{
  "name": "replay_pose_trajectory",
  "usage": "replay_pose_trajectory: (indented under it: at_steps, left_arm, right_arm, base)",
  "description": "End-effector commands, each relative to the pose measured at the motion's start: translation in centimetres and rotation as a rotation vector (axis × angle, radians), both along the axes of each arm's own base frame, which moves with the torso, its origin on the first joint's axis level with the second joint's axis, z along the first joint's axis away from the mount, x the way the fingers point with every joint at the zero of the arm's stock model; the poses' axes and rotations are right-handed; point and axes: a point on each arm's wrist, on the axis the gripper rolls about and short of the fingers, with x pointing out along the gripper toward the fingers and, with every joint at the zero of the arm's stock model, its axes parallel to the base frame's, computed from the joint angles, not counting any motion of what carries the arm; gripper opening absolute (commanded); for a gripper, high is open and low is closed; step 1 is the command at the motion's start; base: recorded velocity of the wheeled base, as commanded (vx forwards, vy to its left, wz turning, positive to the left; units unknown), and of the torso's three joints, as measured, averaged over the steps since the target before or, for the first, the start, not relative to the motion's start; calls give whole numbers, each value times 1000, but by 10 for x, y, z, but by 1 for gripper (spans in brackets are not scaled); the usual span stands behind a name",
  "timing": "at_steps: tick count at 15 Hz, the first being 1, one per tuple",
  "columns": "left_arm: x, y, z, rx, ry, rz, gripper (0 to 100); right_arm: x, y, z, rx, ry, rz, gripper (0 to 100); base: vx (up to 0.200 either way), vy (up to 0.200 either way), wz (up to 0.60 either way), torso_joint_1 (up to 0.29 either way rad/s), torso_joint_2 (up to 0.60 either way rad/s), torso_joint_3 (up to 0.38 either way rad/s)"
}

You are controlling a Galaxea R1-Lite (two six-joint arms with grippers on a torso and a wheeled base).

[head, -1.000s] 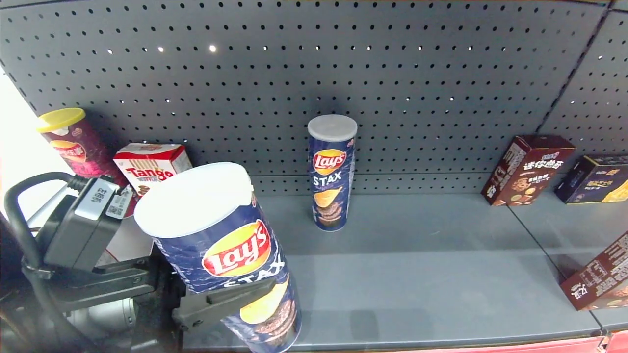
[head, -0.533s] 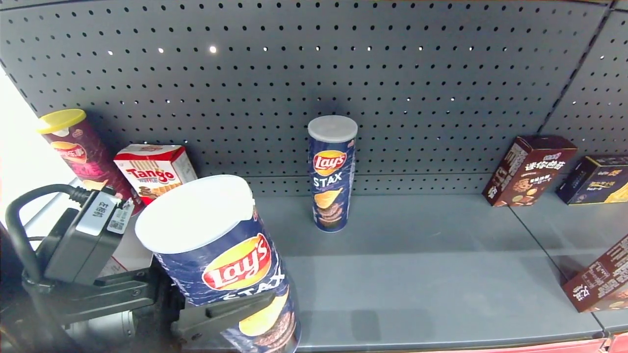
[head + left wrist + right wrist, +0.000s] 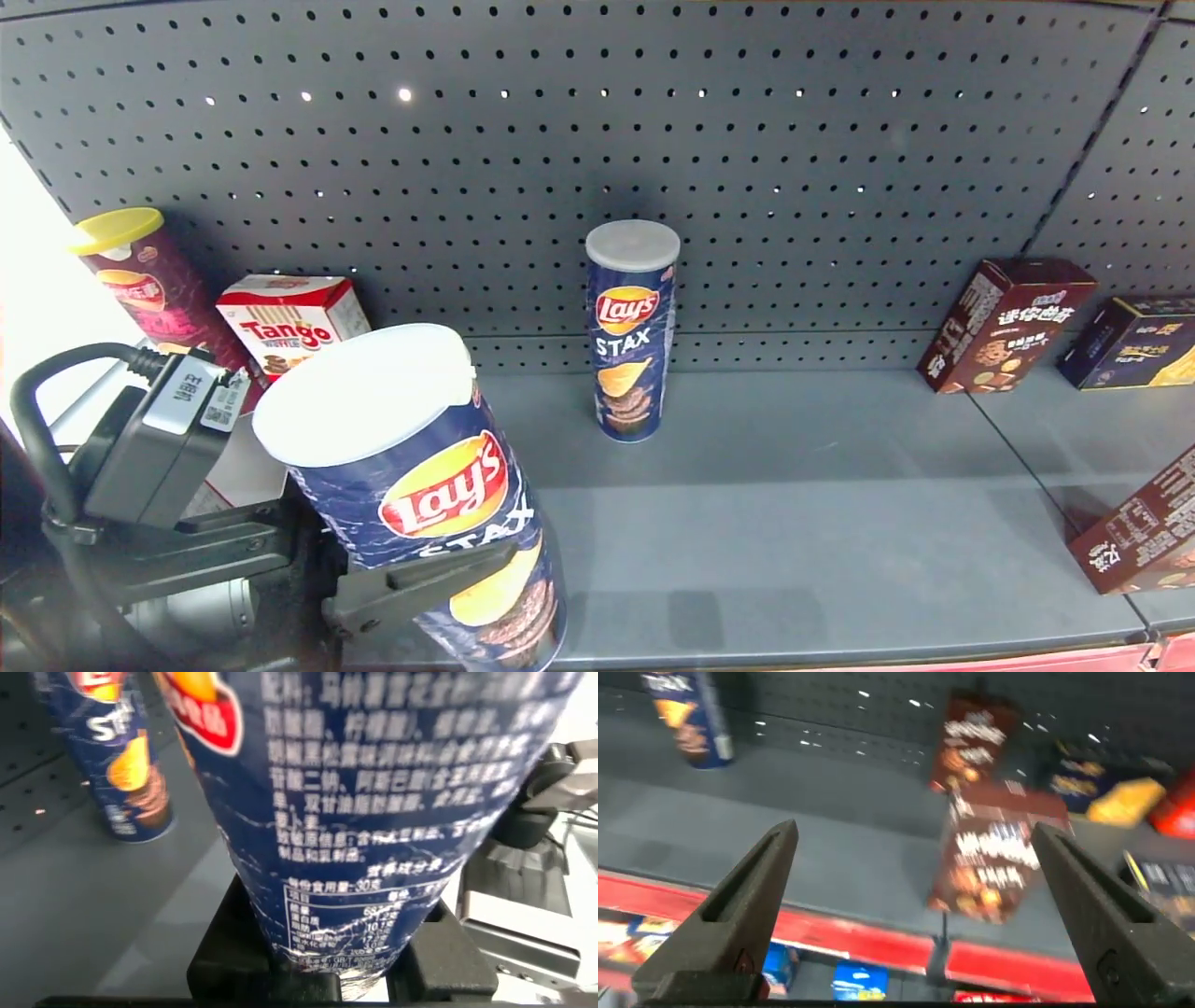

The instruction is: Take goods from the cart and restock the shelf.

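Shelf [image 3: 794, 523] front edge: left gripper [image 3: 439, 593] clamped on chip can [image 3: 439, 485], barely shifted, still unplaced; right gripper [image 3: 915, 835] spread open.

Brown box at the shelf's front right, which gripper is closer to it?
Right. The right gripper faces the brown box, jaws open, from in front of the shelf. The left gripper is at the shelf's left end, jaws shut on a chips can.

You have a glossy printed chip can [image 3: 439, 495] with a matt white plastic lid [image 3: 364, 392]; the shelf [image 3: 794, 523] is smooth matt metal.
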Motion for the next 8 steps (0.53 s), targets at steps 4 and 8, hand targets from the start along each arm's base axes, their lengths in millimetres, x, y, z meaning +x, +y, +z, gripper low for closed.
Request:
replay_pose_trajectory:
  at_steps: [4, 8]
  left_arm:
    - [1, 1, 0, -1, -1, 8, 0]
    - [2, 3, 0, -1, -1, 20, 0]
  right_arm:
    - [76, 9, 35, -49, 182, 207, 100]
    - [135, 31, 40, -71, 227, 327, 100]
  base:
    - [0, 0, 0, 0, 0, 0]
    - [0, 0, 0, 0, 0, 0]
